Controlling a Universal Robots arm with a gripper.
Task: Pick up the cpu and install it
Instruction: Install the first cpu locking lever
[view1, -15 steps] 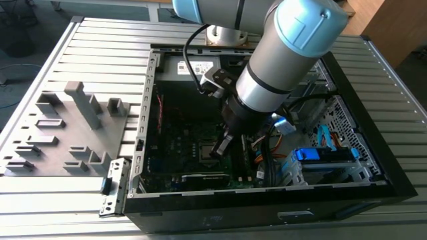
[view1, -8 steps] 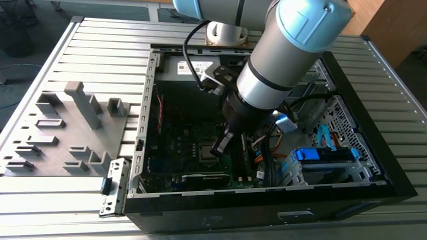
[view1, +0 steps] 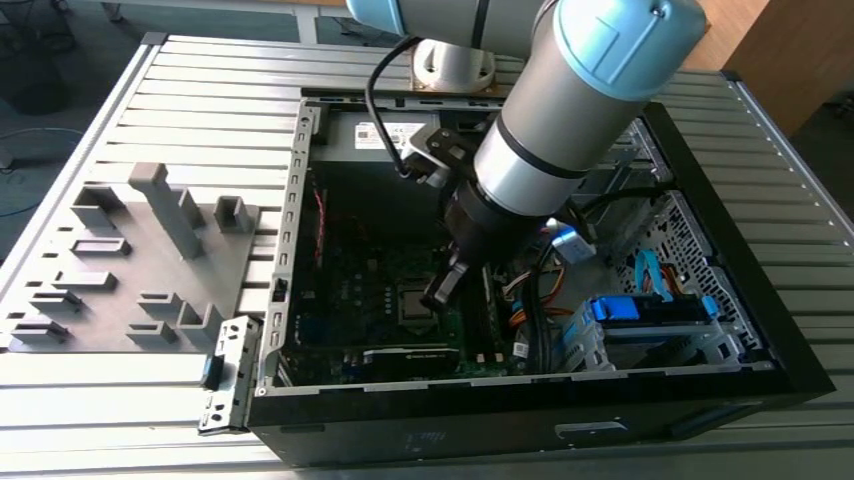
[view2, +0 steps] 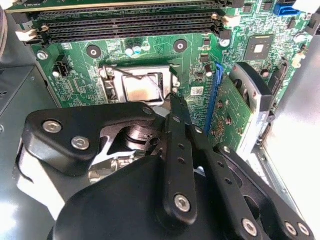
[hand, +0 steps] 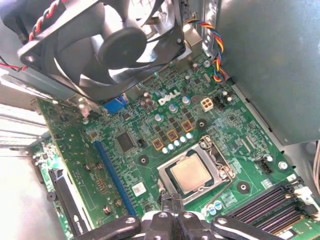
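Cpu (hand: 190, 175) lying flat inside the silver socket frame (hand: 216, 159) on the green motherboard (hand: 150, 150), pale top showing in both wrist views (view2: 140, 88). In the exterior view, socket (view1: 416, 301) at about 8 o'clock from the middle of the open computer case (view1: 747, 330), with the claw (view1: 441, 293) just beside it at 3 o'clock. Claw narrow, fingertips (view2: 173, 101) pinched together and holding nothing, poised just over the frame's edge (hand: 171, 200). A thin wire lever (view2: 131, 75) beside the chip, seemingly not latched.

Judging by this, placing done and seating in hand: keep the tip off the chip's top, press only on the frame or lever, move slowly and straight, avoid scraping the nearby capacitors (hand: 172, 135).

White brand lettering (hand: 169, 99) printed on the board beside the fan (hand: 105, 40); small white sticker (hand: 138, 189) by the blue slot (hand: 114, 176); another label (view1: 380, 132) on the grey power supply at 12 o'clock in the case.
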